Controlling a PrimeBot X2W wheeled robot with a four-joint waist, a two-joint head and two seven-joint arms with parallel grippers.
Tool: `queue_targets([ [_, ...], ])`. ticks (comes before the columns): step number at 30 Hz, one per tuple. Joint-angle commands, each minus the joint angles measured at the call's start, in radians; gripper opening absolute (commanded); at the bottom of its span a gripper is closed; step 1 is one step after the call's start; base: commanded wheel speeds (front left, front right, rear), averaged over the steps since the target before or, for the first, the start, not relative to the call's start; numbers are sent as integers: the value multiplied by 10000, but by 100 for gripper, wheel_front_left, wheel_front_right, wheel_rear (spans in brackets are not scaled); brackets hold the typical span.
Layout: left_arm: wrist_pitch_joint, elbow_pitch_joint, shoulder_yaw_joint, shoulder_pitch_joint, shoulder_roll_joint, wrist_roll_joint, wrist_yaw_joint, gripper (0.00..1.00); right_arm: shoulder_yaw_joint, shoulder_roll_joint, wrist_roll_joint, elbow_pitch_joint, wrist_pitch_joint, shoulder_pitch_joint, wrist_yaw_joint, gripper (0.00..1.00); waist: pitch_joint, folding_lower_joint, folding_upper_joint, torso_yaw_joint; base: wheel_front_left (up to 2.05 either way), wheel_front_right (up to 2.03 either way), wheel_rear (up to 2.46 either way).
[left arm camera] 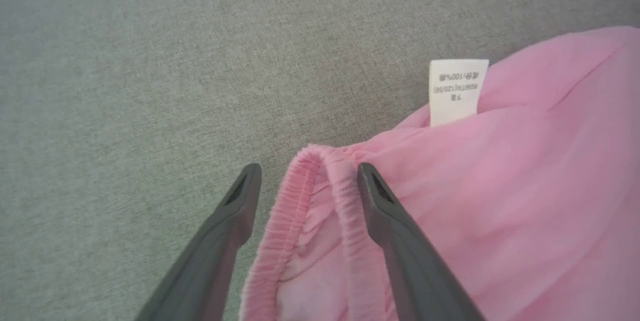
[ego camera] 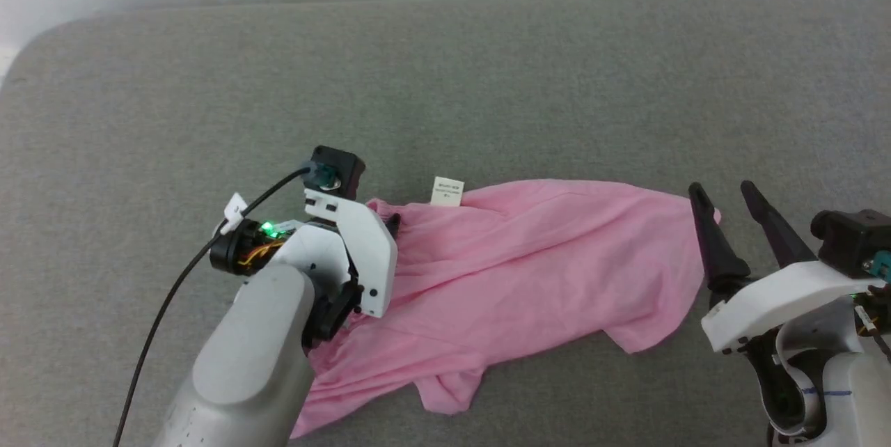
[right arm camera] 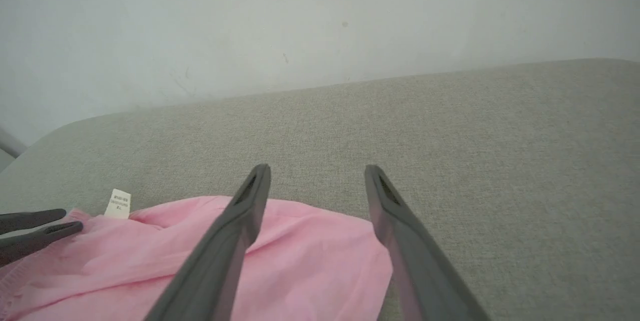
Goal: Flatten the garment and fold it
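The light pink shorts (ego camera: pixel 529 259) lie rumpled on the grey fabric surface (ego camera: pixel 487 85), stretched left to right. Their white label (ego camera: pixel 447 191) sticks out at the far edge. My left gripper (ego camera: pixel 390 224) is at the shorts' left end, mostly hidden under its own wrist. In the left wrist view this gripper (left arm camera: pixel 308 168) is open and straddles the folded end of the gathered waistband (left arm camera: pixel 345 196), beside the label (left arm camera: pixel 457 91). My right gripper (ego camera: pixel 724 196) is open at the shorts' right edge. Its wrist view shows the open gripper (right arm camera: pixel 317 168) above the pink cloth (right arm camera: pixel 310 261).
The grey surface (right arm camera: pixel 475 126) runs wide on all sides of the shorts. Its rounded far-left corner (ego camera: pixel 42 43) meets a pale wall (right arm camera: pixel 300 21). A black cable (ego camera: pixel 160 308) trails from my left wrist.
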Motion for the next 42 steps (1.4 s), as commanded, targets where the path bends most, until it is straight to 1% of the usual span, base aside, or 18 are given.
queue_targets([
  [1, 93, 83, -35, -126, -7, -80, -101, 100, -3, 24, 40, 39, -67, -164, -9, 100, 228, -2, 0, -206, 0, 0, 0],
  [4, 426, 221, -142, -175, 2, -179, -236, 100, -10, 24, 70, 97, -130, -231, -9, 100, 323, -2, 0, -251, 0, 0, 0],
  [7, 519, 355, -176, -258, 114, -26, -66, 100, 7, 24, 113, 154, -181, -304, -9, 100, 386, -2, 0, -284, 0, 0, 0],
  [8, 497, 385, -171, -286, 138, 16, -2, 98, 15, 24, 128, 173, -196, -330, -9, 100, 404, -2, 0, -288, 0, 0, 0],
  [9, 453, 413, -147, -312, 153, 48, 80, 70, 22, 24, 136, 194, -210, -355, -9, 100, 417, -2, 0, -290, 0, 0, 0],
  [12, 399, 495, -62, -323, 141, 7, 239, 7, 50, 24, 157, 263, -239, -411, -9, 100, 427, -2, 0, -278, 0, 0, 0],
  [13, 391, 503, -38, -292, 136, -40, 252, 0, 61, 24, 161, 287, -245, -420, -9, 100, 418, -2, 0, -272, 0, 0, 0],
  [19, -130, 52, 65, 223, -63, -380, 275, 0, 6, 24, 49, 403, -146, -457, -9, 100, 355, -2, 0, -180, 0, 0, 0],
  [23, -632, -369, 74, 661, -146, -463, 345, 0, -383, 24, -576, 780, 319, -675, -9, 100, 374, -2, 0, -81, 0, 0, 0],
  [27, -922, -701, 36, 939, -219, -515, 391, 0, -982, 24, -1019, 1594, 1365, -1204, -9, 100, 480, -2, 0, 57, 0, 0, 0],
  [30, -974, -836, -36, 983, -235, -512, 385, 0, -1237, 24, -1329, 2271, 2560, -1691, -9, 100, 562, -2, 0, 141, 0, 0, 0],
  [35, -997, -923, -139, 911, -255, -532, 323, 0, -1293, 24, -1839, 2862, 4356, -2366, -9, 100, 669, -2, 0, 251, 0, 0, 0],
  [36, -997, -923, -139, 911, -255, -532, 323, 0, -1293, 24, -1839, 2862, 4356, -2366, -9, 100, 669, -2, 0, 251, 0, 0, 0],
  [38, -998, -954, -190, 874, -277, -539, 299, 0, -1235, 24, -2036, 2994, 5006, -2560, -9, 100, 699, -2, 0, 290, 0, 0, 0],
  [39, -997, -968, -212, 853, -279, -541, 284, 0, -1193, 24, -2100, 3040, 5299, -2647, -9, 91, 713, -2, 0, 306, 0, 0, 0],
  [40, -999, -973, -228, 829, -271, -547, 262, 0, -1142, 24, -2139, 3080, 5573, -2728, -9, 65, 724, -2, 0, 319, 0, 0, 0],
  [41, -999, -971, -245, 807, -259, -562, 223, 0, -1098, 24, -2176, 3115, 5812, -2798, -9, 43, 732, -2, 0, 328, 0, 0, 0],
  [42, -1009, -971, -262, 777, -238, -571, 176, 0, -1055, 24, -2225, 3151, 6043, -2859, -9, 35, 740, -2, 0, 337, 0, 0, 0],
])
